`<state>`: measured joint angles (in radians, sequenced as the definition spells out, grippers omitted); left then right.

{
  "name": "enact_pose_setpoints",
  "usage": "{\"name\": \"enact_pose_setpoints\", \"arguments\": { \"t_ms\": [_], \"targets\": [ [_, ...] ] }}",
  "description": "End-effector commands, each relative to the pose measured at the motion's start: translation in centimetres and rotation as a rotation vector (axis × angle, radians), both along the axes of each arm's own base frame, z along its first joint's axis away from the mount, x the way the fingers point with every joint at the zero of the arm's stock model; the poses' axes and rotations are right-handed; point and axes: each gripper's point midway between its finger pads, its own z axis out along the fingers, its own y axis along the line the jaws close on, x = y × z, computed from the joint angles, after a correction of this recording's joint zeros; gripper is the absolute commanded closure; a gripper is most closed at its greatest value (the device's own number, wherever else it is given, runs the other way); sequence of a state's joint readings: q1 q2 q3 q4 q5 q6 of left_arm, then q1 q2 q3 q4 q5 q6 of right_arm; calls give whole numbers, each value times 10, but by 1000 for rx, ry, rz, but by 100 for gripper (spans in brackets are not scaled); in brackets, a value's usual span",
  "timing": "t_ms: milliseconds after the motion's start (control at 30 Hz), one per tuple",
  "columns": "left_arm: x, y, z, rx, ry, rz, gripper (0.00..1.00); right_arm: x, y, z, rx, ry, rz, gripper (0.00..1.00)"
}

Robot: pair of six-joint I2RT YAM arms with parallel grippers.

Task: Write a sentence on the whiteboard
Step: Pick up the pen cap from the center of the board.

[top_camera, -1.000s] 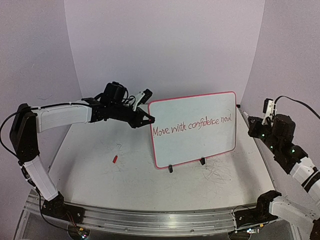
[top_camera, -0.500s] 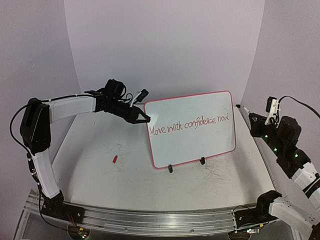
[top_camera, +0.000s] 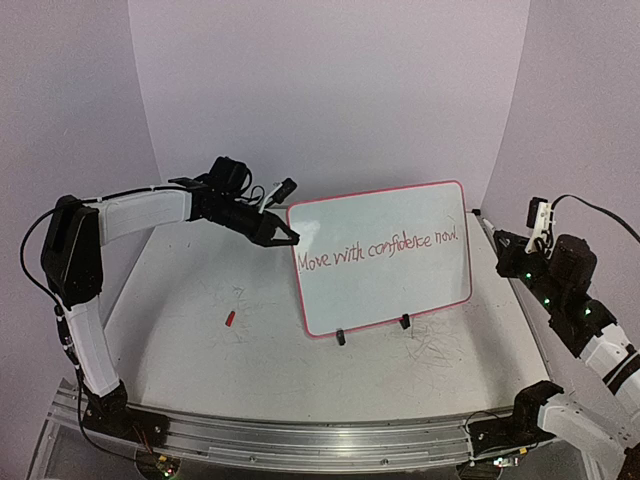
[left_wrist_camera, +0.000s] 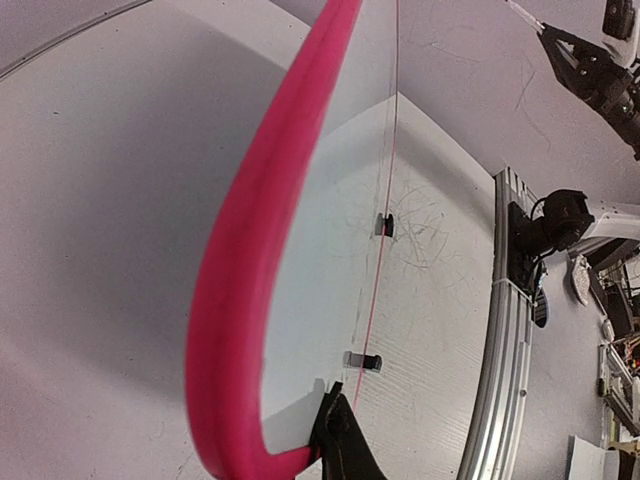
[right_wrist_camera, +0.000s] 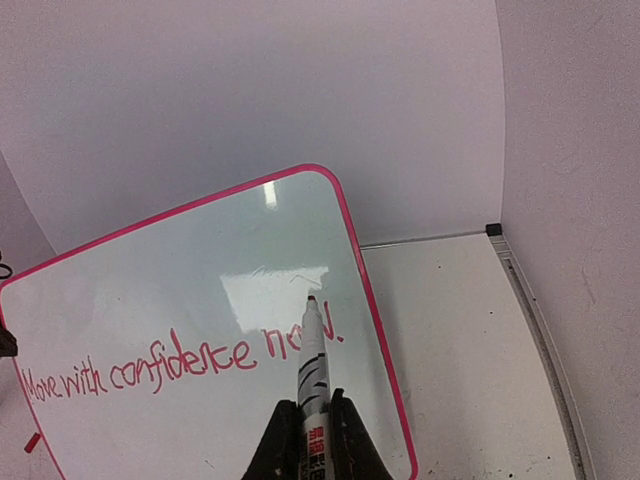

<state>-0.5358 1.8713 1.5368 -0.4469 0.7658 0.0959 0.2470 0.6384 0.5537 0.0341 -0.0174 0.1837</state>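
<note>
Your whiteboard (top_camera: 390, 295) stands upright on its two black clip feet (top_camera: 341, 337), a little right of centre on the desk (top_camera: 250, 370), with its face turned toward the front of the desk. In the top view its red rim slants, so the right end sits higher than the left. The sentence (top_camera: 380, 250) runs across the middle of the board in one line of thin red lettering. It reads "Move with confidence now." and ends with a full stop just inside the right rim.

The left gripper (top_camera: 288, 237) meets the board at the upper part of its left edge, with its jaws drawn in narrow on the rim. In the left wrist view you see the board edge-on. One black finger (left_wrist_camera: 340, 445) lies against the front face just beside the rim, and the other finger is out of view.

The right gripper (right_wrist_camera: 312, 425) hangs beyond the board's right edge, its jaws closed on a marker (right_wrist_camera: 313, 365) with a white barrel and black stripes. In the right wrist view the tip lines up with the word "now", but the top view shows it apart from the board.

A small red piece (top_camera: 229, 318) lies on the desk to the left, well apart from the board. Grey scribble marks (top_camera: 435, 348) spread in front of the right foot.
</note>
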Motion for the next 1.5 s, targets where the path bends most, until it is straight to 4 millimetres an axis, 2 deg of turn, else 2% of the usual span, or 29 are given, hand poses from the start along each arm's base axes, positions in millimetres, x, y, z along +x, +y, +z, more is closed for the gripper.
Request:
{"name": "enact_pose_setpoints", "arguments": {
  "t_ms": [0, 500, 800, 867, 900, 933, 967, 1167, 1333, 1467],
  "targets": [
    [31, 37, -7, 148, -80, 174, 91, 2, 2, 8, 2, -41, 10, 100],
    [22, 43, 23, 82, -150, 217, 65, 4, 4, 1, 1, -25, 20, 100],
    [6, 51, 24, 31, -146, 245, 53, 6, 10, -1, -1, -15, 49, 100],
    [1, 59, 17, 25, -118, 305, 48, 6, 12, 0, -2, -13, 66, 100],
    [1, 66, 14, 35, -115, 348, 35, 7, 15, -1, -3, -10, 78, 100],
    [1, 73, 11, 47, -112, 391, 27, 7, 17, -1, -3, -8, 90, 100],
    [0, 80, 5, 62, -96, 430, 24, 6, 20, -1, -3, -8, 108, 100],
    [-20, 116, -39, 133, 68, 614, 23, -3, 40, 12, 9, -58, 235, 100],
    [-29, 150, -93, 343, 202, 763, 25, -15, 62, 27, 31, -106, 373, 100],
    [-25, 151, -121, 424, 256, 772, 31, -20, 80, 28, 46, -94, 469, 100]
  ]
}}
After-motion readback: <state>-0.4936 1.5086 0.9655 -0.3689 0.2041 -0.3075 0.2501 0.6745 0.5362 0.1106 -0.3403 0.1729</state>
